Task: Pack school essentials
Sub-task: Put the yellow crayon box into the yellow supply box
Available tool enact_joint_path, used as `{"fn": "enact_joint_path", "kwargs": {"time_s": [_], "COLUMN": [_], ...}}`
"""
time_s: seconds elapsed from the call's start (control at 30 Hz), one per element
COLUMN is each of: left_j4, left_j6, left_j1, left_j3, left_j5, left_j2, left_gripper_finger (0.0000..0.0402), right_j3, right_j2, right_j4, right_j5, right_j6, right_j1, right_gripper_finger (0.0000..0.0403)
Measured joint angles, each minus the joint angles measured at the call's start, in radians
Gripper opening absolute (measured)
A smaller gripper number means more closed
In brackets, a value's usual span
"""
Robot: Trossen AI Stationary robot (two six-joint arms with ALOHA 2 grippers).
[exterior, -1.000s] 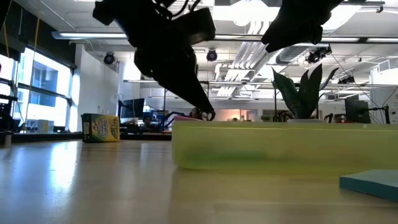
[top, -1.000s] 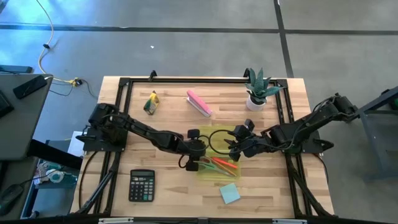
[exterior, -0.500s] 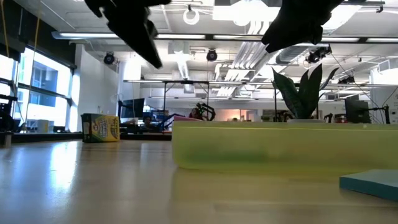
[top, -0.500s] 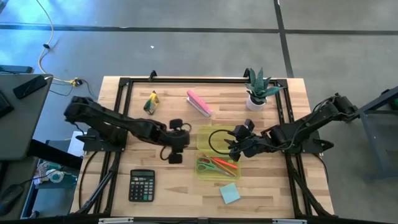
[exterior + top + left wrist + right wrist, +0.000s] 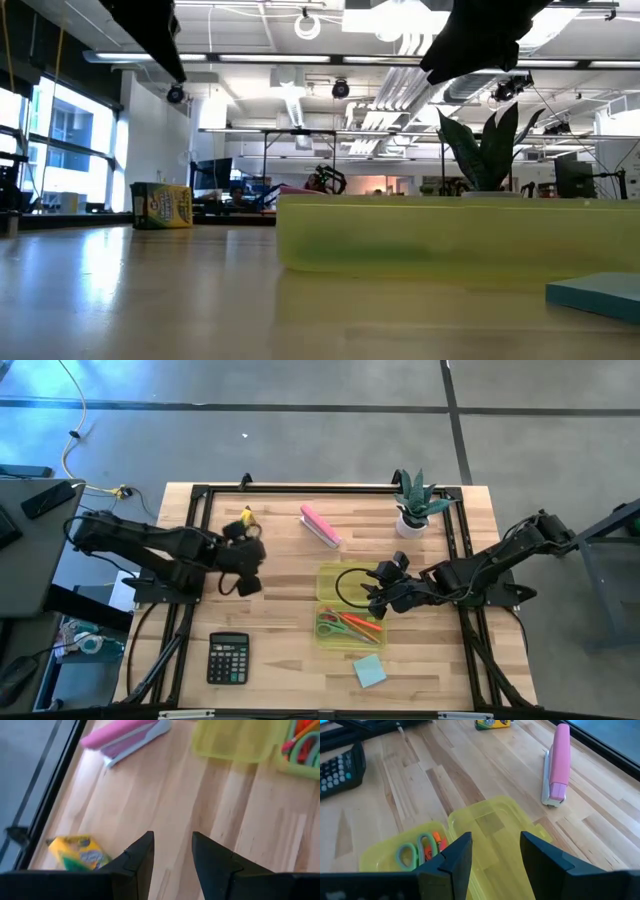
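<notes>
An open yellow-green case (image 5: 348, 605) lies at the table's middle. Green-handled scissors (image 5: 334, 624) and orange-red pens (image 5: 362, 626) lie in its near half, and its far half (image 5: 495, 822) holds nothing that I can see. The light blue note pad (image 5: 368, 671) lies flat near the front edge. A yellow crayon box (image 5: 243, 523) lies at the far left. My left gripper (image 5: 250, 557) hangs open above bare wood just near of the crayon box (image 5: 75, 852). My right gripper (image 5: 495, 845) hangs open above the case's far half.
A pink stapler (image 5: 320, 525) lies on the far side. A potted plant (image 5: 415, 505) stands at the far right. A black calculator (image 5: 228, 658) lies at the near left. Bare wood lies between the case and the left arm.
My left gripper has drawn away from the case toward the table's left edge and risen, turning as it went, with nothing in its fingers. The scissors and pens stay in the case.
</notes>
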Motion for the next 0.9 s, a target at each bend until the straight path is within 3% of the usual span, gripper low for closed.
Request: {"fn": "enact_joint_path", "kwargs": {"time_s": [0.2, 0.43, 0.57, 0.77, 0.9], "left_j4": [-0.146, -0.333, -0.322, -0.252, -0.113], "left_j6": [-0.077, -0.165, -0.165, -0.1, -0.016], "left_j1": [0.063, 0.147, 0.229, 0.41, 0.546], "left_j3": [0.0, 0.0, -0.032, -0.085, -0.114], "left_j5": [-0.026, -0.074, -0.091, -0.072, 0.016], "left_j2": [-0.068, -0.098, -0.118, -0.124, -0.121], "left_gripper_finger": [0.0129, 0.0182, 0.0208, 0.0213, 0.0213], "right_j3": [0.0, 0.0, 0.0, 0.0, 0.0], "right_j2": [0.0, 0.0, 0.0, 0.0, 0.0], "right_j4": [0.003, -0.003, -0.002, -0.002, -0.002], "right_j5": [0.0, 0.0, 0.0, 0.0, 0.0], "right_j6": [0.0, 0.0, 0.0, -0.002, -0.003], "right_j1": [0.0, 0.0, 0.0, 0.0, 0.0], "right_gripper_finger": [0.0157, 0.0157, 0.0157, 0.0157, 0.0157]}}
